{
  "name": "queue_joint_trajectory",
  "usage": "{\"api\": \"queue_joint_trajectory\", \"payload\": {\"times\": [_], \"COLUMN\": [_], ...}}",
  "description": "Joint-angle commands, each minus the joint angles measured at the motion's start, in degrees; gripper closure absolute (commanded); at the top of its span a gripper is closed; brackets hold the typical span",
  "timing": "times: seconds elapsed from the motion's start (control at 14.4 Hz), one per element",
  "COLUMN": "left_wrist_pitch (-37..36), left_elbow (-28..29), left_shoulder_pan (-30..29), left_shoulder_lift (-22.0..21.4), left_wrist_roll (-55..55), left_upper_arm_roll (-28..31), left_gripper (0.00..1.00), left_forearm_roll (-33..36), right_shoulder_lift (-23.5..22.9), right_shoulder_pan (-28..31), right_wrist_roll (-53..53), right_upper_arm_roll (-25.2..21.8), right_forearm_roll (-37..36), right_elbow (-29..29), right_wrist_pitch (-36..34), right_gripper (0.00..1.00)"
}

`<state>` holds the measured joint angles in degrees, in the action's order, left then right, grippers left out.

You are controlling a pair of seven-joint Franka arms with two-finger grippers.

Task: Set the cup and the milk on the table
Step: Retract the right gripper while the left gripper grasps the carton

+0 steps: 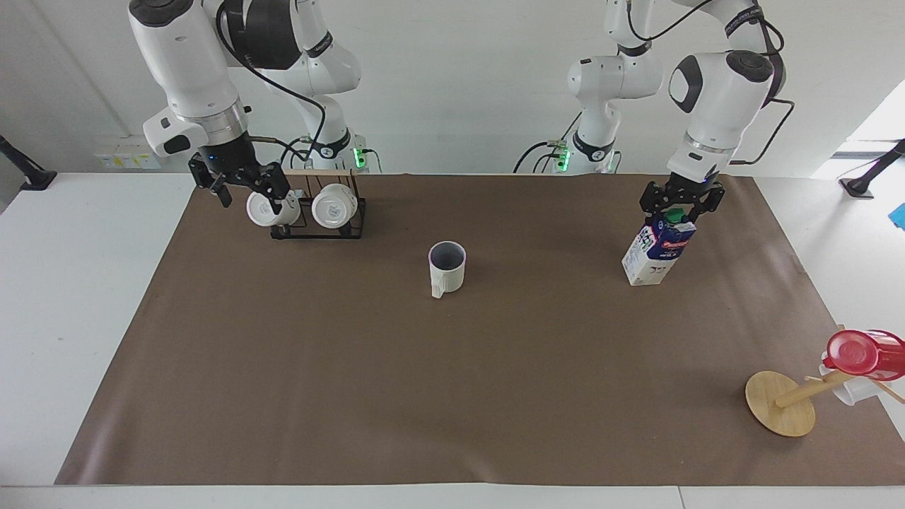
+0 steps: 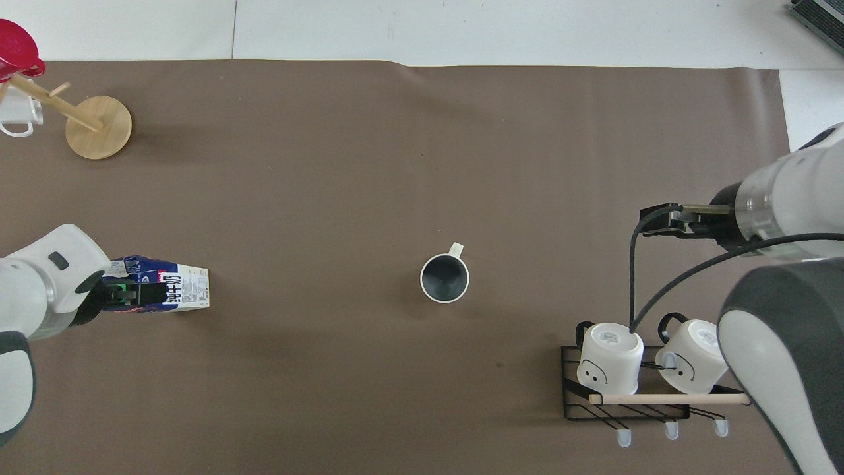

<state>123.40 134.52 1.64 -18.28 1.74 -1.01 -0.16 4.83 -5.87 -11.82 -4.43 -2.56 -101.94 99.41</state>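
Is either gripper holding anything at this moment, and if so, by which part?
The left gripper straddles the milk's green cap, but a closed grip cannot be told. The right gripper is open and empty in the air beside the mug rack.

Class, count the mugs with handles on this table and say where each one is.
5: the cup mid-table; two white mugs on the black rack near the robots; one white mug on the upright wooden stand, partly hidden by the red mug also on it.
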Motion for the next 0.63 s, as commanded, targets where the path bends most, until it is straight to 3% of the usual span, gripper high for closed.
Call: {"api": "queue_joint_trajectory", "payload": {"times": [0.0, 0.35, 0.56], "left_wrist_pitch": [1.67, 2.19, 2.19], "left_elbow": [1.54, 1.54, 1.54], "left_shoulder_pan": [-0.94, -2.43, -2.43], "left_shoulder_lift": [-0.97, -0.27, -0.27], "left_wrist_roll": [1.33, 2.91, 3.27], "left_upper_arm_roll": [-0.31, -0.31, -0.31], "left_gripper": [0.14, 0.17, 0.2], "left_forearm_roll": [-0.28, -0.28, -0.28], "right_shoulder_lift": [0.79, 0.79, 0.96], "right_shoulder_pan": [0.86, 1.03, 0.69], "right_wrist_roll": [2.93, 7.85, 11.28], "right_upper_arm_roll": [0.3, -2.24, -2.86], "right_forearm_roll": [1.51, 3.09, 2.13], "right_elbow": [3.49, 14.03, 14.67], "right_wrist_pitch": [-3.86, -13.52, -15.21], "right_gripper": [0.0, 0.0, 0.0]}}
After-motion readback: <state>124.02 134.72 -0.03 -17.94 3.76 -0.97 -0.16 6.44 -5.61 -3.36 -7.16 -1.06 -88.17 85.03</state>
